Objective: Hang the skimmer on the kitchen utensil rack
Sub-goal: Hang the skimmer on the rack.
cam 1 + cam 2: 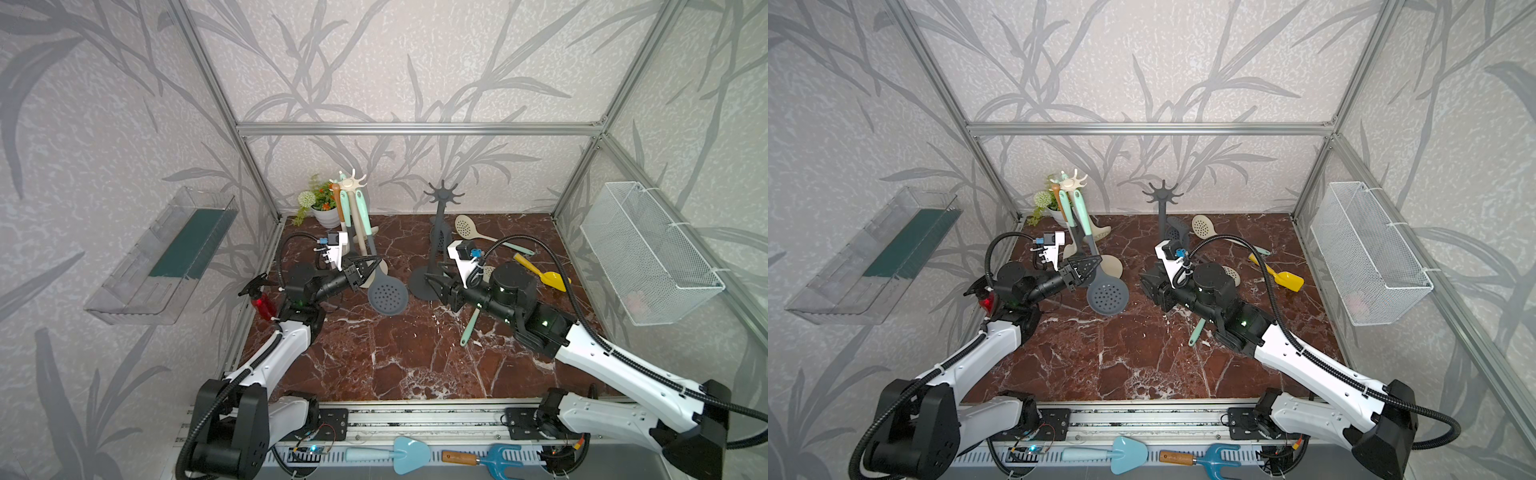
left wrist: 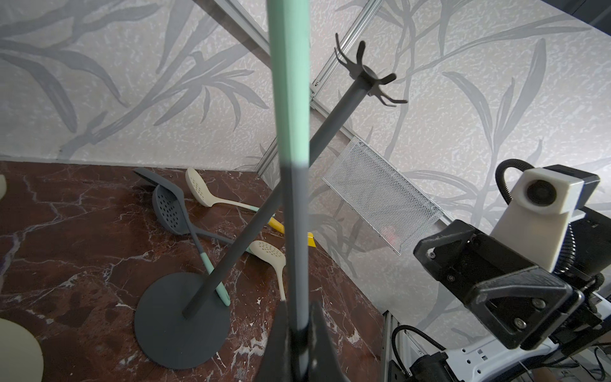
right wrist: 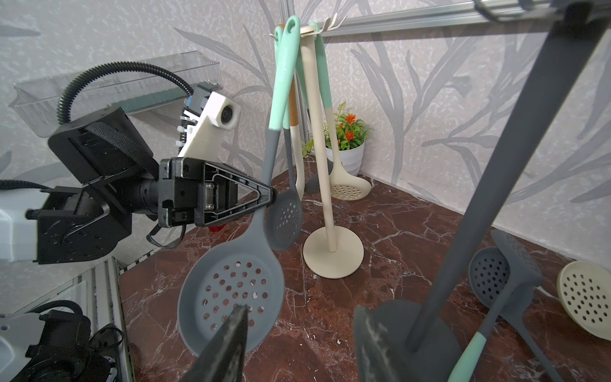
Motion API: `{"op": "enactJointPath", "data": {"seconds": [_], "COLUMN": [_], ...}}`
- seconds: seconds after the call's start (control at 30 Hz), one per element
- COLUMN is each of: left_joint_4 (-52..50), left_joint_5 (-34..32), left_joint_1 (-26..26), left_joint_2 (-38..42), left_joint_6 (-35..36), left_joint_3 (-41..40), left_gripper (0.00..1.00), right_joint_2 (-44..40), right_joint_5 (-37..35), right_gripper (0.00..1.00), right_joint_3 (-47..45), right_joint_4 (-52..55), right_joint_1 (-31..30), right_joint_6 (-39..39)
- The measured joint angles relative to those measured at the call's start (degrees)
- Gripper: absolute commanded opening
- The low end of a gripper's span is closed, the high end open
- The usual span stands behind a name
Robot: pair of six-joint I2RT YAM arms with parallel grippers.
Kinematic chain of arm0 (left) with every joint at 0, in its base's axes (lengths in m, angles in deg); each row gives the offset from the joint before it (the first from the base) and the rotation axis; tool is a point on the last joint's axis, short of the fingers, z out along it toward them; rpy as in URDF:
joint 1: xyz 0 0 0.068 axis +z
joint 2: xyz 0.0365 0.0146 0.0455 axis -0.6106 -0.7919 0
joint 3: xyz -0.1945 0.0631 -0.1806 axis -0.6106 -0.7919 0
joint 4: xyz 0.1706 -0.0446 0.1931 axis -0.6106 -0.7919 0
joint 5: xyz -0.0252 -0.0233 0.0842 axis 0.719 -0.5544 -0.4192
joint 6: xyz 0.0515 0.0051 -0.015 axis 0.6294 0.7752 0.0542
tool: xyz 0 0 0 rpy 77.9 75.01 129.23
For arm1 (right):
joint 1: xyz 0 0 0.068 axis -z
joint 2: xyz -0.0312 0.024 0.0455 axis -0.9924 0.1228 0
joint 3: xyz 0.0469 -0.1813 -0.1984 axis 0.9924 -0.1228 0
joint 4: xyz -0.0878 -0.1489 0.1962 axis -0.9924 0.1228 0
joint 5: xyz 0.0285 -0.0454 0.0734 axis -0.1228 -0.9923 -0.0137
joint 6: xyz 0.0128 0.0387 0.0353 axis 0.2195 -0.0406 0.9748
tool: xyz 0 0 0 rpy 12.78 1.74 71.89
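Two racks: cream rack, grey rack. Left pincer clamps one grey skimmer; right pincer half-open, empty.

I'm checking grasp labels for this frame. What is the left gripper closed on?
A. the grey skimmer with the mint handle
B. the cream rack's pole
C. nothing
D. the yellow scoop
A: in the right wrist view the left gripper is shut on the neck of the grey skimmer, just above its perforated head.
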Motion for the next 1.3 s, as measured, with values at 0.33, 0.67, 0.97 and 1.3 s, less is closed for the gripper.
{"op": "enactJointPath", "data": {"seconds": [0.33,0.67,0.97,1.3], "left_joint_4": [0.15,-0.26,-1.92,-12.13], "left_joint_5": [-0.35,-1.92,-3.72,-9.09], "left_joint_1": [0.66,0.92,0.96,1.29], "left_joint_2": [-0.59,-1.4,-1.38,0.81], "left_joint_6": [0.35,-1.18,-0.98,-1.18], "left_joint_3": [0.04,1.01,1.25,1.79], "left_gripper": [0.0,0.0,0.01,0.5], "right_joint_2": [0.02,0.02,0.02,-0.68], "right_joint_5": [0.42,0.79,0.63,-2.19], "right_gripper": [0.52,0.53,0.53,0.54], "right_joint_3": [0.0,0.0,0.0,-2.27], "right_joint_4": [-0.57,-0.85,-0.81,2.71], "right_joint_1": [0.76,1.22,1.44,8.81], "right_joint_6": [0.04,0.26,0.85,8.11]}}
